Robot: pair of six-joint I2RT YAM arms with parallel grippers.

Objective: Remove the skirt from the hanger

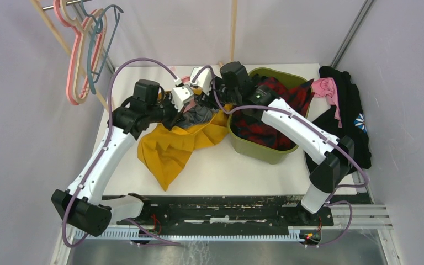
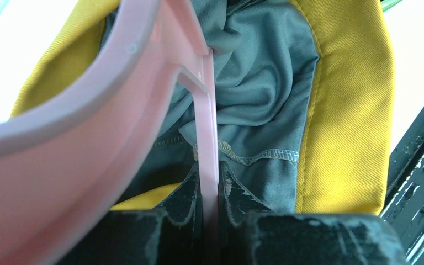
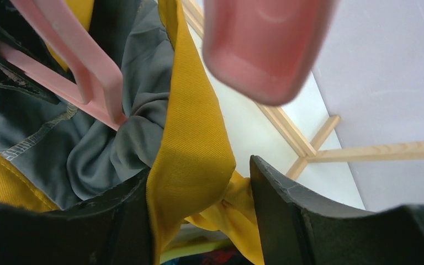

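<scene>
Robot test cell in a lab. Plain grey walls (image 1: pixel 16 138) box in a white desk (image 1: pixel 221 171). Left arm (image 1: pixel 102 160) and right arm (image 1: pixel 303 130) are bolted to a black rail (image 1: pixel 226 215) at its near edge, purple cables (image 1: pixel 143 59) exposed. Empty hangers (image 1: pixel 80 61) on a rod; green bin (image 1: pixel 259 152) of clothes on the desk.

hanger (image 2: pixel 61 138) blurred and cropped close up, skirt (image 1: pixel 171 146) top edge hidden

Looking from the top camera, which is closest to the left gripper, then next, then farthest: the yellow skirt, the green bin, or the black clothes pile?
From the left gripper:
1. yellow skirt, right under it.
2. green bin, to its right.
3. black clothes pile, at the far right edge.
</scene>
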